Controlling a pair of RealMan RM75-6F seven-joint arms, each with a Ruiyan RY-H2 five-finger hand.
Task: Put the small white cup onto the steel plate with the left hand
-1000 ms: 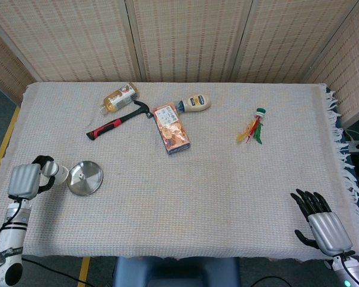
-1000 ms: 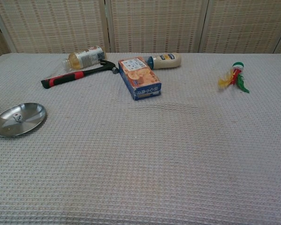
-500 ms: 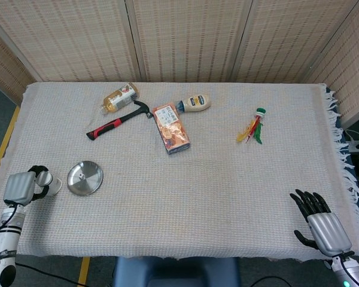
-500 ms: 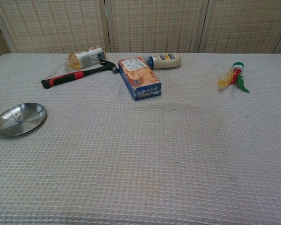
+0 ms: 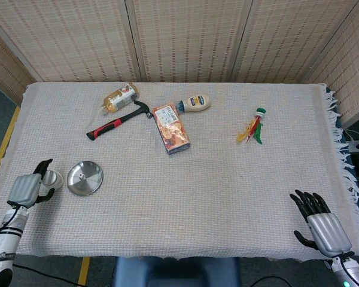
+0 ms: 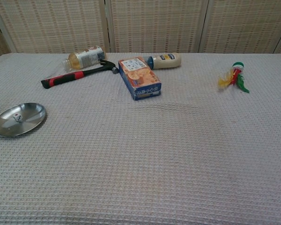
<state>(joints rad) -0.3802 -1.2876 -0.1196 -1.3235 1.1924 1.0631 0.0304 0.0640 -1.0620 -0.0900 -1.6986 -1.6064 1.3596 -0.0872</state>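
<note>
Head view showed the left hand (image 5: pixel 29 188) at the near left edge of the table (image 5: pixel 227 179), with the small white cup (image 5: pixel 52 179) right against its fingers. Whether those fingers were actually clamping the cup or only lying beside it I could not tell; one dark finger stuck up past the rim and the rest were hidden behind the grey back of the hand. The cup looked to be down on the cloth, just left of the steel plate (image 5: pixel 85 177), close to its rim but not on it. From the chest view only the plate (image 6: pixel 18 119) could be seen, bare but for a small pale die near its middle, and neither hand came into that picture.

So the job was not done as far as I could judge: the cup was beside the plate, not on it. What was left seemed to be lifting the cup clear, carrying it a short way right over the rim and setting it down upright on the metal.

Over at the near right corner the right hand (image 5: pixel 321 223) rested with its fingers spread and nothing in it. At the far side lay a hammer (image 5: pixel 118 120), a bottle (image 5: pixel 120 97), an orange box (image 5: pixel 171 128) and a squeeze bottle (image 5: pixel 195 103), well away from all this.
</note>
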